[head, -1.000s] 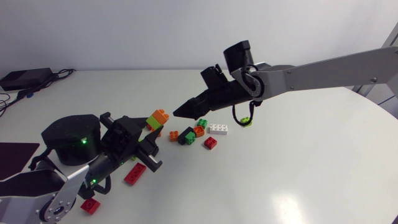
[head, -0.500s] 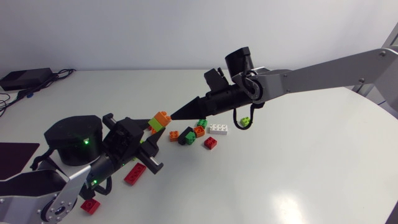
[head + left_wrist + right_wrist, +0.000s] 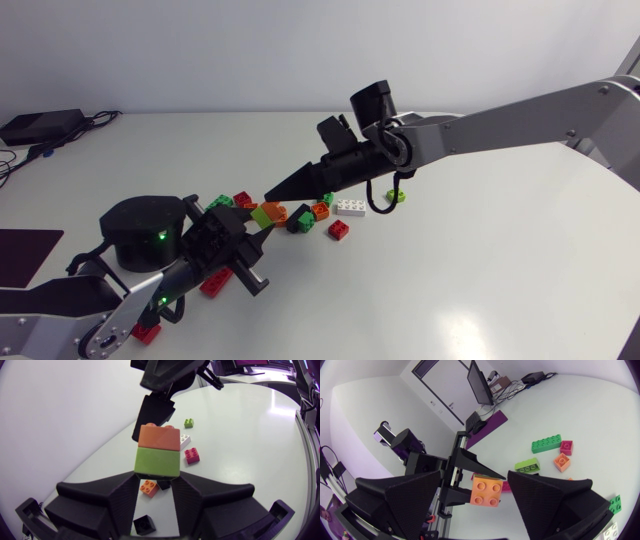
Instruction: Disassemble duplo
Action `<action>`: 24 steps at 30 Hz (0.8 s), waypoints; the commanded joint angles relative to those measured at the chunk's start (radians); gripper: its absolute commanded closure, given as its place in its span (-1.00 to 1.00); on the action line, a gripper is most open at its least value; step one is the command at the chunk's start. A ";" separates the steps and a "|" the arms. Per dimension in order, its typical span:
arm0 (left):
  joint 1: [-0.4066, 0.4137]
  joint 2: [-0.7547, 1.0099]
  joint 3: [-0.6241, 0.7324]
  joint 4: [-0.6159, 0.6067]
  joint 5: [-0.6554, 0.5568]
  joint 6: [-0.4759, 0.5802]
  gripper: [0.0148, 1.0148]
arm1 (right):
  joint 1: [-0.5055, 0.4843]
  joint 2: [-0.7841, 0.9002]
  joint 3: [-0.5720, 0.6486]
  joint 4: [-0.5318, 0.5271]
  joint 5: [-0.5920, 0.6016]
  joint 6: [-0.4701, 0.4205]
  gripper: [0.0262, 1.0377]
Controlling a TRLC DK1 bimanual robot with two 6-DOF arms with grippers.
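A two-brick stack, an orange brick [image 3: 159, 437] on a lime green brick [image 3: 157, 461], is held above the table. My left gripper [image 3: 157, 484] is shut on the green brick from both sides. In the head view the stack [image 3: 268, 212] sits at the tip of my left gripper [image 3: 252, 228]. My right gripper [image 3: 272, 189] comes in from the right with its tips just above the stack. In the right wrist view the orange brick [image 3: 486, 491] lies between the spread fingers of my right gripper [image 3: 475, 481], which is open and touches neither side of it.
Loose bricks lie on the white table: a white one [image 3: 350, 207], a red one [image 3: 338, 230], an orange one [image 3: 320, 210], a dark one [image 3: 299, 219], a green one [image 3: 221, 201], and red ones [image 3: 216, 280] near my left arm. A small green piece [image 3: 397, 195] lies under my right arm.
My left gripper has carried the stack rightward and lower, turning it. My right gripper has slid left, so that its fingers now flank the orange brick.
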 commanded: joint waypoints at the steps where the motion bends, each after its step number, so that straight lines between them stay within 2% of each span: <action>1: -0.006 0.013 0.009 0.004 0.008 0.023 0.53 | 0.015 0.048 0.001 0.006 -0.014 0.025 -0.79; 8: -0.003 0.004 0.006 0.005 0.008 0.023 0.53 | 0.027 0.066 0.011 -0.003 -0.012 0.025 -0.57; 18: -0.001 0.000 0.006 0.005 0.008 0.021 0.53 | 0.020 0.068 0.014 -0.003 -0.006 0.025 0.24; 24: -0.003 -0.002 0.005 0.005 0.008 0.021 0.53 | 0.013 0.068 0.014 0.000 0.001 0.017 0.30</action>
